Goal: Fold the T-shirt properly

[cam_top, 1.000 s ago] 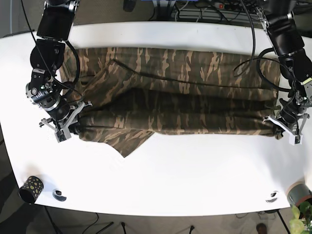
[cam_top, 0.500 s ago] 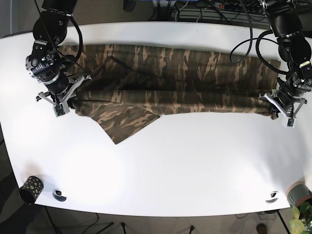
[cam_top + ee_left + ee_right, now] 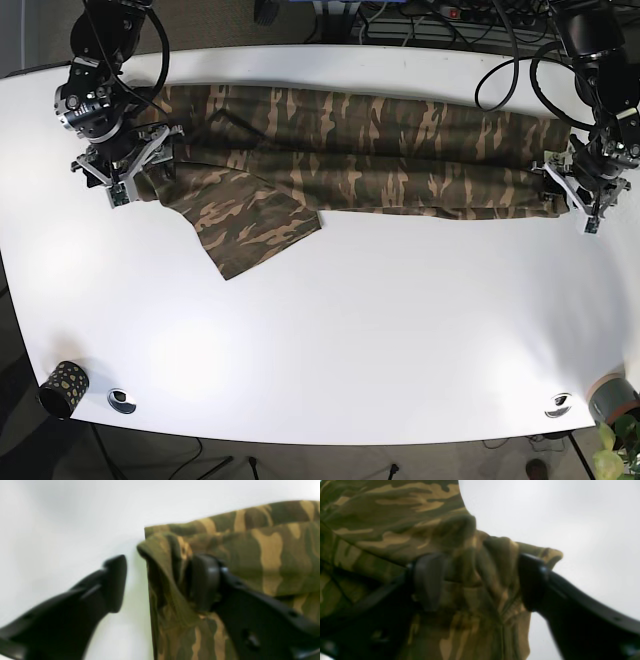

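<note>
1. Camouflage cloth, green, brown and tan: the T-shirt (image 3: 350,165) lies along the far part of the white table (image 3: 380,330), folded into a long narrow band running from the left of the base view to the right.
2. One sleeve (image 3: 250,220) sticks out from the band toward the near edge, flat on the table, on the base view's left.
3. Left gripper (image 3: 585,195), base view right: it sits at the band's end. In the left wrist view (image 3: 160,582) its jaws stand apart. One finger (image 3: 207,580) lies against the bunched cloth edge (image 3: 170,562); the other finger (image 3: 112,582) is over bare table, clear of the cloth. Released, nothing clamped.
4. Right gripper (image 3: 125,170), base view left: at the band's other end. In the right wrist view (image 3: 480,580) the jaws are spread with a bunched fold of cloth (image 3: 480,562) between them. Both fingers look to touch the fold, but the view is blurred; the gripper is opening, letting go.
5. Near table edge: a small dark patterned cup (image 3: 62,388) at the left corner, a small round object (image 3: 122,400) just beside it, another round object (image 3: 558,404) toward the right corner.
</note>
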`<state>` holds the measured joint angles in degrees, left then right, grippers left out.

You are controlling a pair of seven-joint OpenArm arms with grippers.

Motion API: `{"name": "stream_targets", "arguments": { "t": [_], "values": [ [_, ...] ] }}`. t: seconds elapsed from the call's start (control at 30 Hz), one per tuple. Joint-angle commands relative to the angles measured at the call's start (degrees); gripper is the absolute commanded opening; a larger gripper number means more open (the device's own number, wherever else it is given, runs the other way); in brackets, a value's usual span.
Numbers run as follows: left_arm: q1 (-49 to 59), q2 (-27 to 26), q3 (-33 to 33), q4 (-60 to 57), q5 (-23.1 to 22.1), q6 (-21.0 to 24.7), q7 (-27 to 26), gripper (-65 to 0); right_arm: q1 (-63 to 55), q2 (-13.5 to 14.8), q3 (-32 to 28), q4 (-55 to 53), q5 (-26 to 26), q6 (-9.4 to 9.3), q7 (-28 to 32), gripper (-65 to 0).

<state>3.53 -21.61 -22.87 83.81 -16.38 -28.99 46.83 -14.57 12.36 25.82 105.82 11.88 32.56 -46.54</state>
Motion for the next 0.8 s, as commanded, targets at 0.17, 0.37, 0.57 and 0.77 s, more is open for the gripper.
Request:
{"name": "stream_targets", "arguments": {
  "t": [0.17,0.37,0.57,0.77],
  "values": [
    [-1.1,-1.1,-0.3,8.4,-0.9,0.0,1.5,-21.2,1.1,1.0,2.7,3.1,11.6,-0.16,1.4,-12.8],
    [-1.2,1.4,1.6,11.1,-0.8,0.0,1.5,-21.2,10.1,2.5,-0.3,-3.0,15.2,-0.42,-5.1,-13.2],
    [-1.1,4.0,4.2,10.9,-0.5,0.0,1.5,-21.4,18.6,3.3,-5.8,-15.2,15.1,-0.51,-6.0,-13.2],
    [0.1,5.4,4.5,7.8,-0.5,0.0,1.5,-21.5,26.2,4.6,-11.6,-27.8,15.1,-0.78,-5.4,-13.2]
  ]
}}
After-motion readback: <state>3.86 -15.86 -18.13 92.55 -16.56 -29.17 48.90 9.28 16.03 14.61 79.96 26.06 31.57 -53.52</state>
